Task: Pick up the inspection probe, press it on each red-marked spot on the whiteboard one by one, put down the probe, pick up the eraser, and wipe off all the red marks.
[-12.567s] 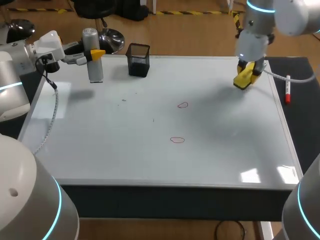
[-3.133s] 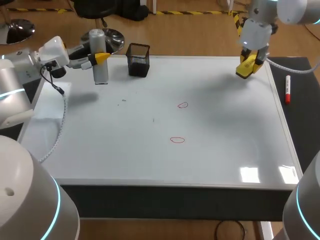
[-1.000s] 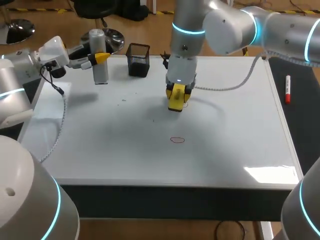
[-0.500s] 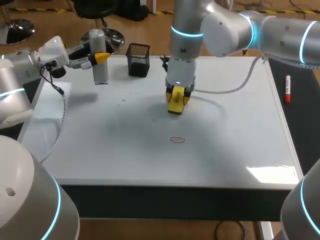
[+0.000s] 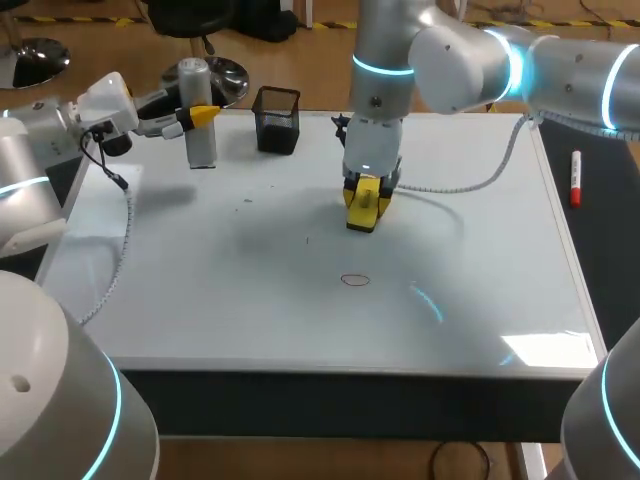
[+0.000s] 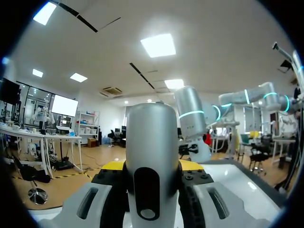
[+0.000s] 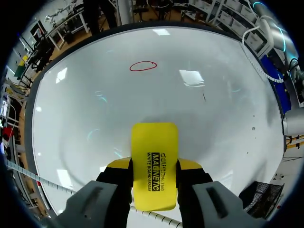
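Yellow block eraser is clamped in the right claw. The wrist view shows both yellow tips pinching its sides, with the claw clenched around it. The right arm comes in from the far right and reaches to the middle of the white glossy whiteboard. The eraser's lower end is down at the board surface, centre-far area.

One red oval mark sits on the board just near of the eraser, apart from it. In the right wrist view it lies ahead of the claw, with bare board between.

Left claw is clenched on the silver cylindrical probe, which is upright at the board's far-left corner. The left wrist view confirms it: probe held between the two fingers, claw closed on it from both sides. Can't tell whether the probe's base rests on the board or hangs just above it.

Black mesh pen cup stands at the far edge, just right of the probe and not touching it. White marker with red cap lies on the dark table strip right of the board, well apart from the eraser.
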You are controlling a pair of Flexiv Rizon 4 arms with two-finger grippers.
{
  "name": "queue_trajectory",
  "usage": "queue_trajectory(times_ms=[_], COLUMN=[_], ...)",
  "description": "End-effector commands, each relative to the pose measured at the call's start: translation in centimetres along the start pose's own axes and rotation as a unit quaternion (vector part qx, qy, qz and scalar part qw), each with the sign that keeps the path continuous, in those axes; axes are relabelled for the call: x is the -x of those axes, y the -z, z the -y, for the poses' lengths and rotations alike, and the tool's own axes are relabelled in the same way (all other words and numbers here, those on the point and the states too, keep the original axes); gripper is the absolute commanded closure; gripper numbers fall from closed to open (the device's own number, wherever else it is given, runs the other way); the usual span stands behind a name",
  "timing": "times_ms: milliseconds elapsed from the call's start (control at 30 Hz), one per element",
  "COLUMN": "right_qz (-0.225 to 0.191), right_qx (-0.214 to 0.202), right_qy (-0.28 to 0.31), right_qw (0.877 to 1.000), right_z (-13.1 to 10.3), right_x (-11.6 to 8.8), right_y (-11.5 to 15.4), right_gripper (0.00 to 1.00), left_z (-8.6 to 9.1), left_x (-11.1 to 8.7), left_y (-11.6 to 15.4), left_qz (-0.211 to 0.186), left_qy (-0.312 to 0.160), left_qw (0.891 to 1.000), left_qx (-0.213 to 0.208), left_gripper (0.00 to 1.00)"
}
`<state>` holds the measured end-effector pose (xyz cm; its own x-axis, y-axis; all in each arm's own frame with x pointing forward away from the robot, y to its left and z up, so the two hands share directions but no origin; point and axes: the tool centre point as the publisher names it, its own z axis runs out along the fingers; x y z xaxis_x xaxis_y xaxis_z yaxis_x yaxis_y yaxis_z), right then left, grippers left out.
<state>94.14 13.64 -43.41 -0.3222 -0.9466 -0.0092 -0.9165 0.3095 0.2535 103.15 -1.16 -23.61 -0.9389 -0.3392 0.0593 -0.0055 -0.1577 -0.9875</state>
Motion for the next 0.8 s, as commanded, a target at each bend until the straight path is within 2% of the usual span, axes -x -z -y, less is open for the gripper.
queue_trajectory(times_ms=[33, 433, 633, 800], right_qz=[-0.006, -0.022, -0.025, -0.023], right_qx=[0.006, 0.009, 0.004, -0.008], right_qy=[-0.007, -0.042, -0.047, -0.038], right_qw=[1.000, 0.999, 0.999, 0.999], right_z=[1.0, 1.6, 1.5, 1.1], right_x=[-1.1, -4.8, -5.4, -5.1], right_y=[-1.4, -1.6, -1.1, 0.3], right_gripper=[1.00, 1.00, 1.00, 1.00], left_z=[0.1, 0.1, 0.1, 0.1], left_x=[-0.2, -0.2, -0.2, -0.2], left_y=[0.0, 0.0, 0.0, 0.0], left_qz=[0.003, 0.003, 0.003, 0.003], left_qy=[-0.001, -0.001, -0.001, -0.001], left_qw=[1.000, 1.000, 1.000, 1.000], left_qx=[0.000, 0.000, 0.000, 0.000], left_gripper=[1.00, 1.00, 1.00, 1.00])
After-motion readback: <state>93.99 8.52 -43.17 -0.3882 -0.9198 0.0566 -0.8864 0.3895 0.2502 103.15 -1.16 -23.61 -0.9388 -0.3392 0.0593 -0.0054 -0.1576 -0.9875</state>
